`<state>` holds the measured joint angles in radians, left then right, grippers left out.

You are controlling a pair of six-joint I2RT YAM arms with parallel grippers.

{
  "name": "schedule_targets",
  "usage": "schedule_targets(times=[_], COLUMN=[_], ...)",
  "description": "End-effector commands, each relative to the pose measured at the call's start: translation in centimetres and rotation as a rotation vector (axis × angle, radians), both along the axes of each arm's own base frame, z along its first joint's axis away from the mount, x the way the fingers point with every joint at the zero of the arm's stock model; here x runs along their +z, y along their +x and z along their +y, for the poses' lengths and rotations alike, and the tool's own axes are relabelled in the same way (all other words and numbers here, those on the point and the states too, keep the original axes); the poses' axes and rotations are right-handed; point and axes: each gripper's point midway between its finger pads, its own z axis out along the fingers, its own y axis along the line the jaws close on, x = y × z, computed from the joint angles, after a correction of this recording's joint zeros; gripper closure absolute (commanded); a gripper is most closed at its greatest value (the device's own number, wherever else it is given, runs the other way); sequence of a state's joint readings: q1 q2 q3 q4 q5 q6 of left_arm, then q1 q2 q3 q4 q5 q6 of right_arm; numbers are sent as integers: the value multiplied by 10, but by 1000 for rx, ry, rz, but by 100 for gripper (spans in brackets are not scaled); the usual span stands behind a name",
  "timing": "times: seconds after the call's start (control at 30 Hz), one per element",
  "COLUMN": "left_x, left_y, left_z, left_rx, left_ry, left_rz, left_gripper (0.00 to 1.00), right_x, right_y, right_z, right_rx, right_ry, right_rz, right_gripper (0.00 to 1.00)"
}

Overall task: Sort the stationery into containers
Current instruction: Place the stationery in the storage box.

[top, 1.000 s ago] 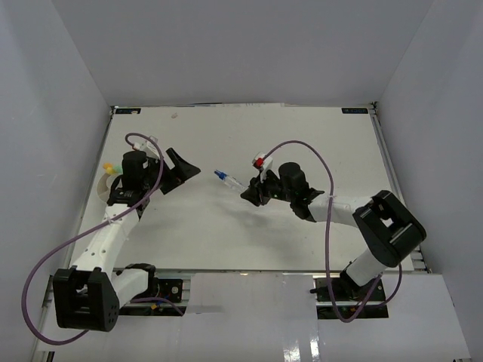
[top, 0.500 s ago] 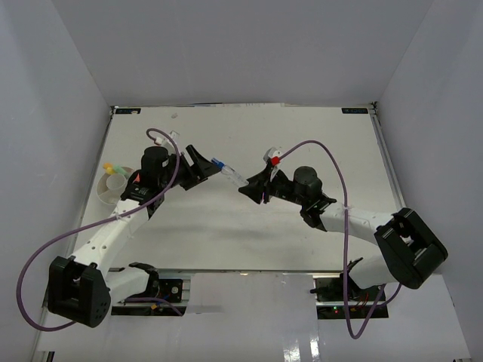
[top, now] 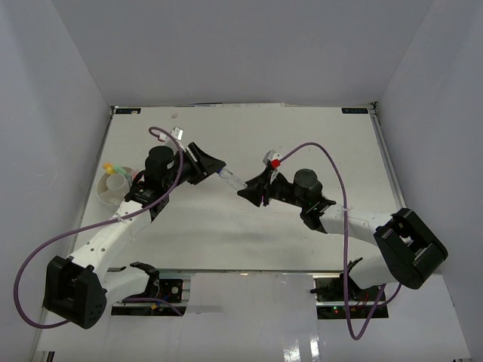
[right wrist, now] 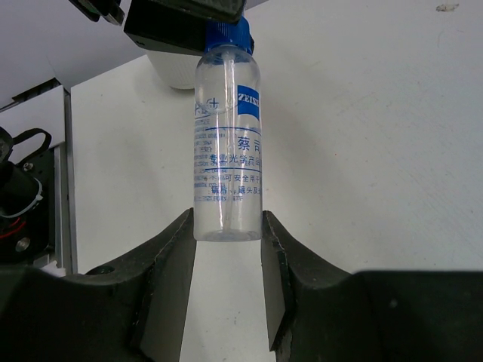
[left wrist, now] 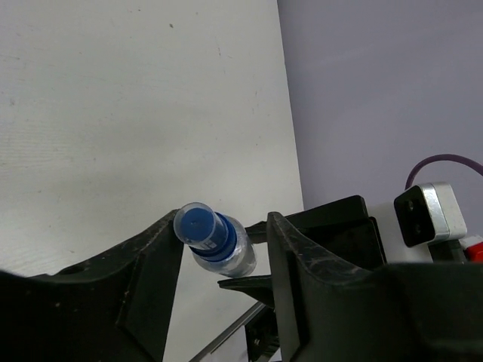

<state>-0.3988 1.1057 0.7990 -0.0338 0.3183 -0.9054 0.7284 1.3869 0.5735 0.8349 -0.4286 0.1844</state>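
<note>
A clear bottle [top: 232,179] with a blue cap hangs level above the middle of the table, between the two arms. My right gripper [top: 250,189] is shut on its base; in the right wrist view the bottle [right wrist: 226,151] points away from the gripper [right wrist: 226,222]. My left gripper [top: 214,167] is open around the cap end. In the left wrist view the bottle's blue cap [left wrist: 204,230] rests against the left finger [left wrist: 162,249], with a gap to the other finger; the gripper [left wrist: 223,226] is not clamped. The white round container [top: 112,190] sits at the table's left edge.
Yellow and green stationery [top: 109,167] shows at the container's far rim. Purple cables [top: 324,162] arc over both arms. Grey walls close in the table [top: 302,136] on three sides. The left gripper's black fingers show at the top left of the right wrist view.
The left arm has swung right from the container to the bottle's cap and its jaws have narrowed around it. The right arm has raised the bottle and held its grip.
</note>
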Motion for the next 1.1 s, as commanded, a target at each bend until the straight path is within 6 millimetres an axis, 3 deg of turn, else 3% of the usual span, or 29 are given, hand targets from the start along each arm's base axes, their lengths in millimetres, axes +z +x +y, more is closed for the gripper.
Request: schedule_targets(times=[0.0, 0.23, 0.33, 0.43, 0.47, 0.53, 0.57, 0.63, 0.67, 0.77, 0.9, 1.07], left_x=[13, 20, 22, 29, 30, 37, 33, 46, 43, 58, 77, 96], left_y=[2, 0, -1, -1, 0, 3, 7, 11, 11, 20, 27, 20], left_z=[-6, -10, -9, -6, -2, 4, 13, 25, 33, 67, 133, 202], left_rx=[7, 0, 1, 3, 14, 39, 75, 129, 157, 304, 585, 820], left_ry=[-18, -6, 5, 27, 53, 85, 140, 187, 226, 354, 571, 832], left_rz=[-35, -65, -86, -132, -151, -176, -181, -218, -209, -260, -294, -319], left_gripper=[44, 78, 90, 93, 94, 95, 96, 99, 100, 100, 100, 100], right_x=[31, 30, 28, 22, 21, 17, 16, 11, 10, 7, 10, 7], right_y=[-5, -5, -5, -4, -4, -3, -2, 1, 2, 5, 7, 9], right_z=[3, 0, -1, -2, -3, -7, -9, -17, -20, -31, -48, -62], right_rx=[21, 10, 3, 1, -2, -21, -33, -69, -83, -128, -202, -268], right_ry=[85, 81, 71, 40, 29, 7, -4, -39, -58, -116, -165, -199], right_rz=[-79, -90, -91, -84, -87, -78, -85, -77, -89, -86, -91, -65], right_gripper=[92, 92, 82, 54, 33, 14, 2, 7, 10, 10, 10, 10])
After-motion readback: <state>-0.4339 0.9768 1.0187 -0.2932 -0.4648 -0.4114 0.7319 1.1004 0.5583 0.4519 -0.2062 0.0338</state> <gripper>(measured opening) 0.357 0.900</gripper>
